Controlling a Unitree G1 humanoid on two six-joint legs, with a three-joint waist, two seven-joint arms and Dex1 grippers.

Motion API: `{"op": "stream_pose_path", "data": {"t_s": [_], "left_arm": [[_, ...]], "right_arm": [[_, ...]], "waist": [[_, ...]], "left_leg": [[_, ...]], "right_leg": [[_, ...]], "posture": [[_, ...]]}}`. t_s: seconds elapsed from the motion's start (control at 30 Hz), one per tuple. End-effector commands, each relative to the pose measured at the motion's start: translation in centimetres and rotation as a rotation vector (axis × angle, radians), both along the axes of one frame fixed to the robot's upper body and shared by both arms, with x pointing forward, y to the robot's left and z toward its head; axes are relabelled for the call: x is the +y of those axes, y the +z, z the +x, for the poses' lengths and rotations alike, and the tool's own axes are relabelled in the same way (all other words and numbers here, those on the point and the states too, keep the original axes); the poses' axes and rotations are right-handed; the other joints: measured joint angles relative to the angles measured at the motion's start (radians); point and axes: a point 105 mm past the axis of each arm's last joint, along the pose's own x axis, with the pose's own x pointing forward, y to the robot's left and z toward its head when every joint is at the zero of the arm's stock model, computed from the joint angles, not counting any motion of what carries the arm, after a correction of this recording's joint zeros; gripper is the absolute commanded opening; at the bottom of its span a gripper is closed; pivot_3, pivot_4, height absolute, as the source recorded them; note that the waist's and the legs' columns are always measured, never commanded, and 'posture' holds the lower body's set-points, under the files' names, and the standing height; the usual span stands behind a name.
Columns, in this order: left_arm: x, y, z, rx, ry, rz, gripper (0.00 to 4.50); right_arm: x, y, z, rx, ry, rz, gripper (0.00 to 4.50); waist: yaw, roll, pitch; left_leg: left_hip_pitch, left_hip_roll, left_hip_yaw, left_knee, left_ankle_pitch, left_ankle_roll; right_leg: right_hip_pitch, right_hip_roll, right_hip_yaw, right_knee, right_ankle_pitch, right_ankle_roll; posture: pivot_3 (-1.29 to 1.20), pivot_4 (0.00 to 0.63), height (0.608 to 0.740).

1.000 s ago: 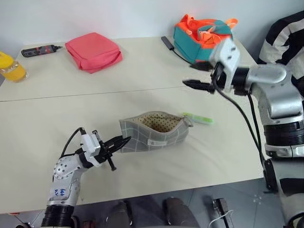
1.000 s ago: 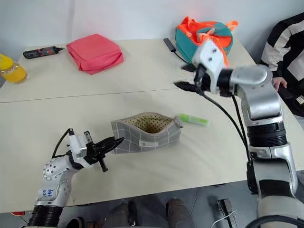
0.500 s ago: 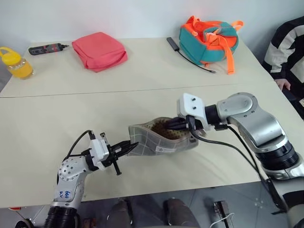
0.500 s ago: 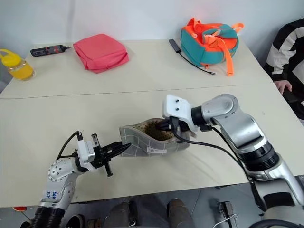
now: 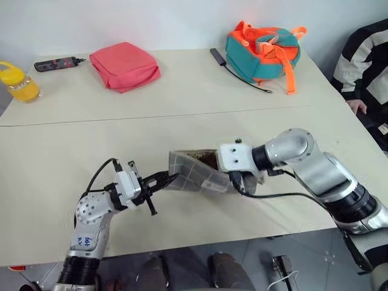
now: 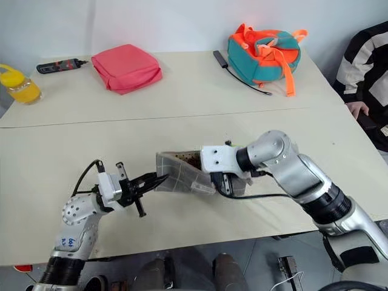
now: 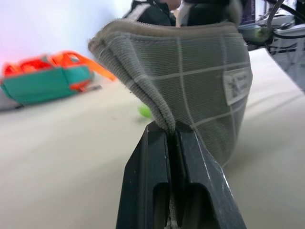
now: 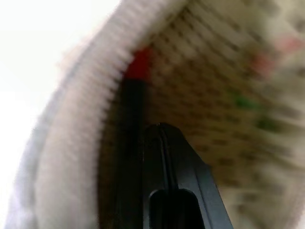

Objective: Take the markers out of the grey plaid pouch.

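Observation:
The grey plaid pouch lies open on the near half of the table, its left end lifted off the surface. My left gripper is shut on the pouch's left corner seam. My right arm reaches down from the right, and its gripper sits inside the pouch mouth against the dotted lining, fingers shut together. A dark marker with a red end lies along the pouch's rim right beside those fingers. I cannot tell whether it touches them.
A plain pink-red pouch, a black-and-red tool and a yellow bottle stand at the back left. A teal-and-orange bag with a black cord is at the back right. A person's striped sleeve is at the right edge.
My right gripper came down from above the table into the pouch mouth and shut. My left gripper lifted the pouch's corner a little. The camera also shifted.

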Motion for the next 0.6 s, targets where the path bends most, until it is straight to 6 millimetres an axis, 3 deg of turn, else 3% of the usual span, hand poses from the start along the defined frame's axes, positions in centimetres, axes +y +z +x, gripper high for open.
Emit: {"op": "stream_pose_path", "data": {"t_s": [0.03, 0.13, 0.27, 0.33, 0.43, 0.6], "left_arm": [[0.4, 3.7, 0.5, -0.143, 0.044, -0.034, 0.0], [0.2, 5.0, 0.7, -0.19, 0.064, -0.055, 0.0], [-0.2, 4.9, 0.4, -0.195, 0.056, -0.048, 0.0], [-0.4, 3.6, 0.2, -0.129, 0.054, -0.064, 0.0], [-0.6, 0.7, -0.3, 0.002, 0.033, -0.091, 0.0], [-1.3, -2.4, -1.3, 0.182, -0.005, -0.189, 0.0]], "right_arm": [[0.0, 3.7, 1.2, -0.137, 0.011, 0.046, 0.03], [0.6, 4.7, 1.0, -0.15, 0.041, 0.081, 0.03], [1.3, 4.7, -0.1, -0.114, 0.081, 0.095, 0.03], [2.0, 4.4, -0.1, -0.102, 0.081, 0.129, 0.03], [0.9, 1.6, 0.2, -0.104, 0.068, 0.01, 0.03], [0.2, -0.3, 0.9, -0.082, 0.024, -0.06, 0.03]], "waist": [[0.0, 0.0, 0.0], [-0.001, 0.0, 0.0], [-0.001, 0.0, 0.0], [-0.005, 0.0, 0.0], [-0.004, 0.0, 0.0], [-0.001, 0.0, 0.0]], "left_leg": [[0.0, 0.0, 0.0, 0.0, 0.0, 0.0], [0.0, 0.002, 0.0, 0.0, 0.0, 0.0], [0.0, 0.004, -0.001, 0.0, -0.002, -0.003], [0.0, 0.005, -0.001, -0.001, -0.002, -0.003], [0.0, 0.005, -0.001, -0.001, -0.002, -0.004], [0.0, 0.005, 0.0, 0.001, -0.002, -0.004]], "right_leg": [[0.0, 0.0, 0.0, 0.0, 0.0, 0.0], [-0.001, 0.001, 0.0, 0.001, 0.0, 0.0], [-0.003, 0.003, -0.001, 0.003, 0.0, 0.0], [-0.004, 0.004, -0.001, 0.003, 0.0, 0.0], [-0.004, 0.004, -0.001, 0.003, 0.0, 0.0], [-0.002, 0.004, 0.001, 0.003, 0.0, 0.0]], "posture": [[0.0, 0.15, 0.74], [0.0, 0.15, 0.74], [0.0, 0.15, 0.74], [0.0, 0.15, 0.74], [0.0, 0.15, 0.74], [0.0, 0.15, 0.74]]}}
